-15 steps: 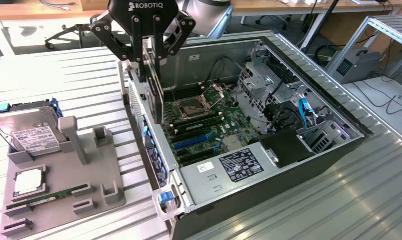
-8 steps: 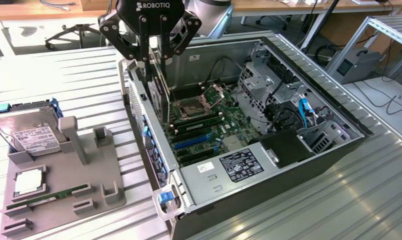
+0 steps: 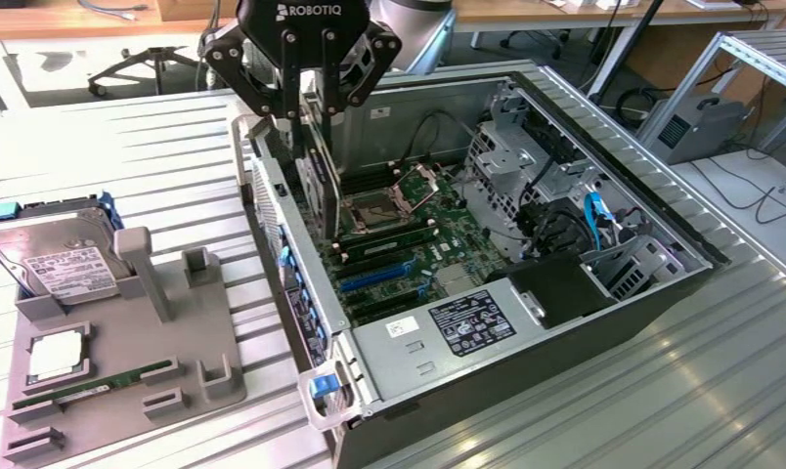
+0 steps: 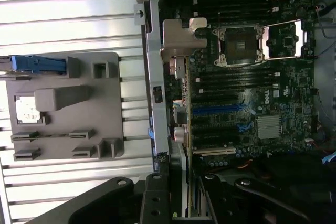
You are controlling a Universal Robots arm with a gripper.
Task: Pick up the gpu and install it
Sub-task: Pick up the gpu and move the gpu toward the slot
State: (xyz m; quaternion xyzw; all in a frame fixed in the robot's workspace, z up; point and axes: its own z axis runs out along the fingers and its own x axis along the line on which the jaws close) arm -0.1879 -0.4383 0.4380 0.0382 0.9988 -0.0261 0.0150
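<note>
Item: card [image 3: 319, 191], held on edge in my gripper [image 3: 304, 112], jaws clamped on its upper long edge; long axis runs roughly level, along the case's slotted wall.

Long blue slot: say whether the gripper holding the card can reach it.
Probably yes: the case lies open, nothing covers the long blue slot, and the gripper holds the card upright nearby.

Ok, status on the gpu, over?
Gripper shut on gpu, card hanging below it. Partway down into open case, close to one wall; no seating visible. Blue slots unobstructed.
</note>
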